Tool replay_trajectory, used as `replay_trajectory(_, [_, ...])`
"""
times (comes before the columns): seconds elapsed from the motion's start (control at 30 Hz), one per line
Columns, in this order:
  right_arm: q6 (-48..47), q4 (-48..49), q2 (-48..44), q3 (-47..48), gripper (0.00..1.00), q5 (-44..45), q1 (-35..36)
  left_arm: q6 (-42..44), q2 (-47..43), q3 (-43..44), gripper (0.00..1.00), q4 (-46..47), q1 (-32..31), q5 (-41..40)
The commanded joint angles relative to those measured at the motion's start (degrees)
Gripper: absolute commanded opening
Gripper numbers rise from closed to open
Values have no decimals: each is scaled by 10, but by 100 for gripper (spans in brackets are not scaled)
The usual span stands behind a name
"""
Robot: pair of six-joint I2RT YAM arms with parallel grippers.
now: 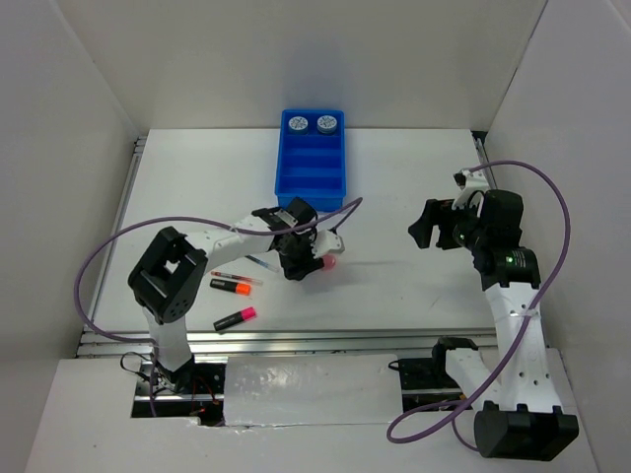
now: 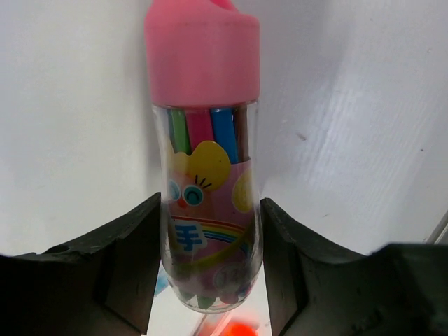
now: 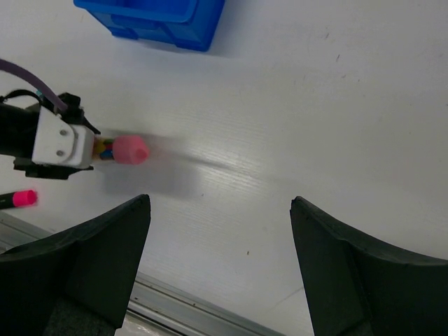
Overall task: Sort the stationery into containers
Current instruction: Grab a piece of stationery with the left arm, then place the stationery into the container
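Clasping the pink cylinder [image 2: 207, 175], left tool [image 2: 210, 234]; right tool [image 3: 220, 203] spread wide over the table [image 3: 329, 98]

A: Counter [image 1: 394, 207], surface?
B: White, flat.
A: Largest item on it?
B: Blue tray [image 1: 309, 200], far centre, long side running near to far.
A: Loose items?
B: All near left. Red pen [image 1: 235, 276] and blue pen [image 1: 261, 264] lie close together. Orange-black highlighter [image 1: 229, 286] sits just nearer than the red pen. Pink-black highlighter [image 1: 236, 318] is nearest of all, apart from the rest.
A: Pink cylinder [image 1: 327, 263]?
B: Right of the pens; contact with the counter cannot be told.
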Motion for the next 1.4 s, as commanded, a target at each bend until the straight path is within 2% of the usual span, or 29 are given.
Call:
replay_trajectory(0.0, [-1,34,-16,-11,87,-4,-6,3,-56,50,0,11,26,-6])
replay_trajectory(0.17, [1,41,-11,-18,87,-6,-6,56,-75,134,0,72,64,-44])
replay_trajectory(0.27, [1,43,-5,-15,86,-6,-6,87,-53,189,0,121,113,-41])
replay_trajectory(0.43, [-1,44,7,-9,86,-3,-7,136,14,226,0,286,156,-53])
replay_trajectory(0.53, [-1,43,11,-10,86,-2,-7,164,71,268,0,342,172,-60])
replay_trajectory(0.7, [-1,44,18,-11,86,0,-7,154,175,378,0,368,188,-38])
replay_trajectory(1.1, [-1,44,28,-17,86,4,-12,215,270,385,0,533,195,-41])
replay_trajectory(1.23, [2,48,30,-18,86,2,-13,256,295,399,0,542,200,-2])
replay_trajectory(1.37, [3,47,31,-15,86,2,-15,276,321,447,2,495,210,52])
